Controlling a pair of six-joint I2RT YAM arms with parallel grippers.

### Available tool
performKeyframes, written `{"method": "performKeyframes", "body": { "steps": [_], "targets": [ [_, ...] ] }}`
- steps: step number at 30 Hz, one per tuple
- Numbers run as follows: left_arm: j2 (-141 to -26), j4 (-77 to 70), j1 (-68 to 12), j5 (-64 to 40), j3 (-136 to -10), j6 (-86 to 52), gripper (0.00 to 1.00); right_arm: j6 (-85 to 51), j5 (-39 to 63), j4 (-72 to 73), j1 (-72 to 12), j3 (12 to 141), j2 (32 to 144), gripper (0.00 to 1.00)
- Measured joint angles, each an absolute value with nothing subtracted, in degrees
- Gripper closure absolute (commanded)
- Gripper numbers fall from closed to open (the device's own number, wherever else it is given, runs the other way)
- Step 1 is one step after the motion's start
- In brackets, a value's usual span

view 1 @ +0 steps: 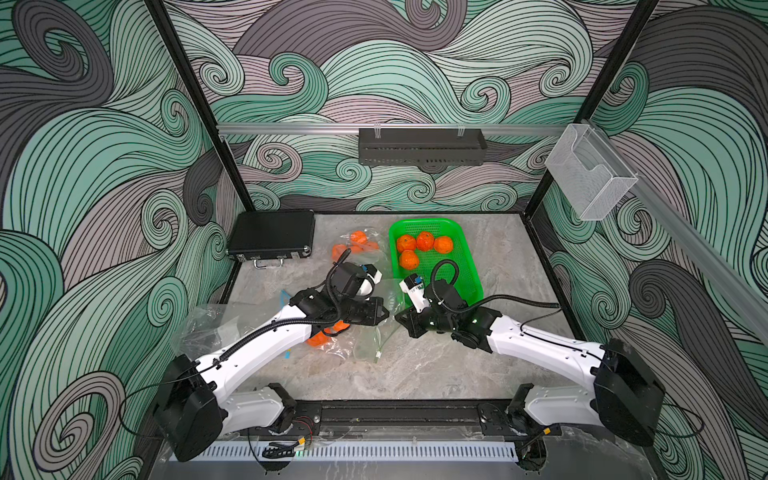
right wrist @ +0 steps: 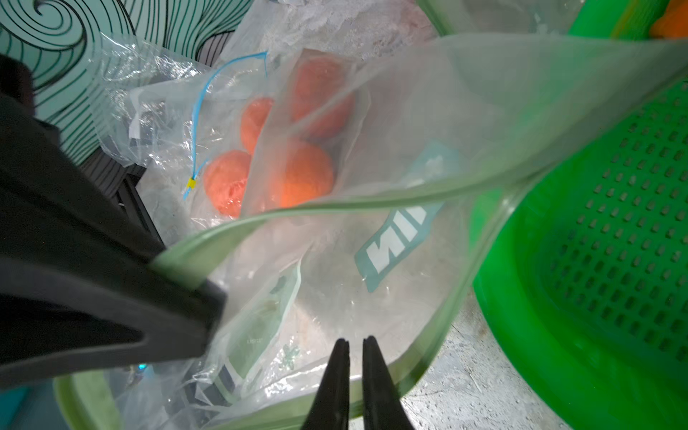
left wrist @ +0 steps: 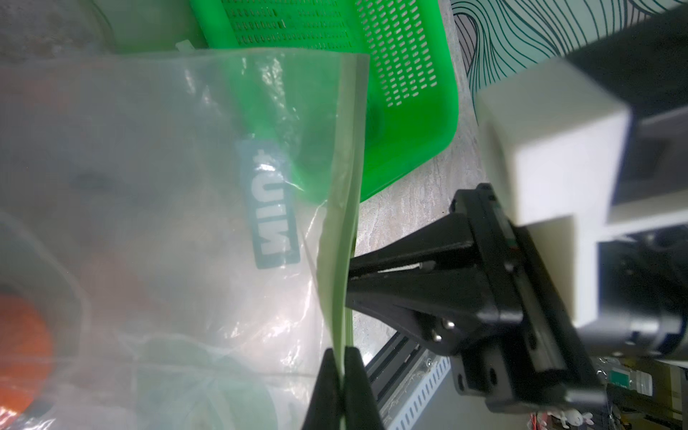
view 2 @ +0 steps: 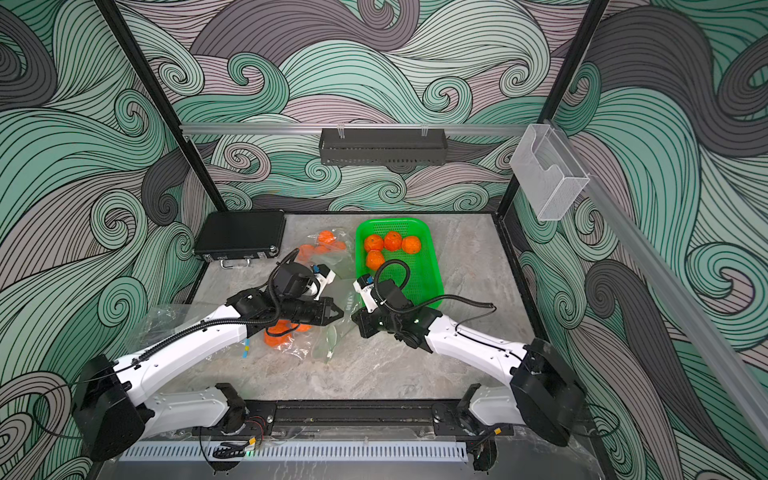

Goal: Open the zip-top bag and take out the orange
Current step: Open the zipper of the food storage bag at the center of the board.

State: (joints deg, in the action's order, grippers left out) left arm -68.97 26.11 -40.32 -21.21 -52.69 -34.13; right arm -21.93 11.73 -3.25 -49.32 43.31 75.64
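Clamped on green lip of zip-top bag (left wrist: 149,167) with left gripper (left wrist: 340,353) — mouth agape. At other lip, right gripper (right wrist: 354,344): slim jaw gap — hold unclear.

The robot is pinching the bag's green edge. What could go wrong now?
The left hand pinches only the thin zip strip of the zip-top bag; that slippery strip might slide out and the mouth flop shut. The right hand is almost closed at the bag's rim; whether it holds plastic is unclear, so it may tug on nothing. Other bagged oranges lie close by and could get dragged along.
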Motion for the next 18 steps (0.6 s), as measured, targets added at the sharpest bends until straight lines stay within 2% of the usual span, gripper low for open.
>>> {"method": "performKeyframes", "body": {
  "steps": [2,6,18],
  "targets": [
    [-68.7,26.1,-40.3,-21.7,-52.7,-34.2,1.00,-20.6,12.3,-2.5,-49.5,43.3,75.6,0.77],
    [-68.7,26.0,-40.3,-22.8,-52.7,-34.3,1.00,-17.1,14.7,1.0,-50.3,43.5,75.7,0.73],
    [-66.8,27.3,-40.3,-23.7,-53.3,-35.4,1.00,-10.1,16.6,9.5,-50.9,42.6,80.7,0.70]
  ]
}}
